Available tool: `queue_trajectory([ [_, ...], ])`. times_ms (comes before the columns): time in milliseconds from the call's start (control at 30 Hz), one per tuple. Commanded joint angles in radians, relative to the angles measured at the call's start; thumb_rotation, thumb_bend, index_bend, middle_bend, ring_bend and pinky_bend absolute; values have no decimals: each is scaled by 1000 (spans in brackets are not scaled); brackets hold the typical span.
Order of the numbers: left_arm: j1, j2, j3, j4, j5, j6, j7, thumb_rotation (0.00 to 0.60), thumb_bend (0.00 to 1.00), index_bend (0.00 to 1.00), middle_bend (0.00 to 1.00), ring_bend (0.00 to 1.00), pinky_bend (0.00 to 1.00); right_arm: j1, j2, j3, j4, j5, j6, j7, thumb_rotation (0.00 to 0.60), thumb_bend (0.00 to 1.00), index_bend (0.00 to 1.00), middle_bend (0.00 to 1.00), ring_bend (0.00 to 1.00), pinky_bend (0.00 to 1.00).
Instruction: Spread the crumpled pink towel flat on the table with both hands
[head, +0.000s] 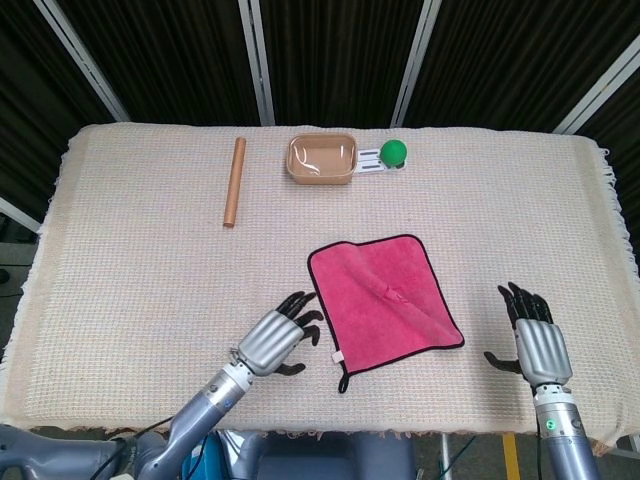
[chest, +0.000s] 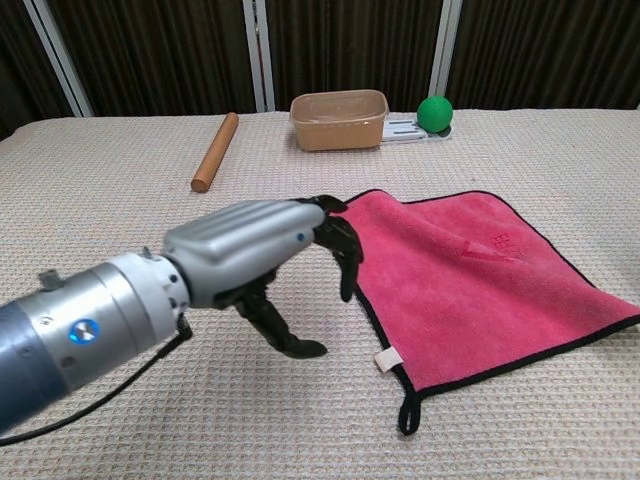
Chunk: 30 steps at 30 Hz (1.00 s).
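Dark curtains hang behind a table (head: 130, 270) covered in cream woven cloth. Near its middle lies the pink towel (head: 385, 298), mostly spread, a ridge running across it, loop tag toward the near edge. Just beside its left border hovers the left hand (head: 274, 340), fingers apart and curved, holding nothing. Well off to the right, the right hand (head: 540, 348) is empty, fingers apart. At the far side sit a wooden rolling pin (head: 234, 181), a tan container (head: 322, 158) and a green ball (head: 394, 151).
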Motion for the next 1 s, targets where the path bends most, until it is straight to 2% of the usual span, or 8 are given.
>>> queue_trajectory([
  [33,-44,-83,-13,71,-30,-32,50,600,216,478,243,12,74,-2,6,8,3,6,-8,15,600,172,0,0,0,0],
  [200,-75,-155,-23,143,-57,-44,89,600,217,478,243,12,74,-2,13,18,12,15,-24,37,600,171,0,0,0,0],
  [533,-115,-240,-41,231,-108,-63,114,600,217,477,245,12,73,-3,21,31,19,22,-44,69,600,171,0,0,0,0],
  [900,-149,-324,-48,329,-120,-63,126,600,217,485,260,25,78,-5,37,43,19,20,-58,105,600,172,0,0,0,0],
  [1000,-154,-348,-48,360,-114,-54,117,600,248,489,263,25,80,-5,37,44,19,20,-62,110,600,172,0,0,0,0],
])
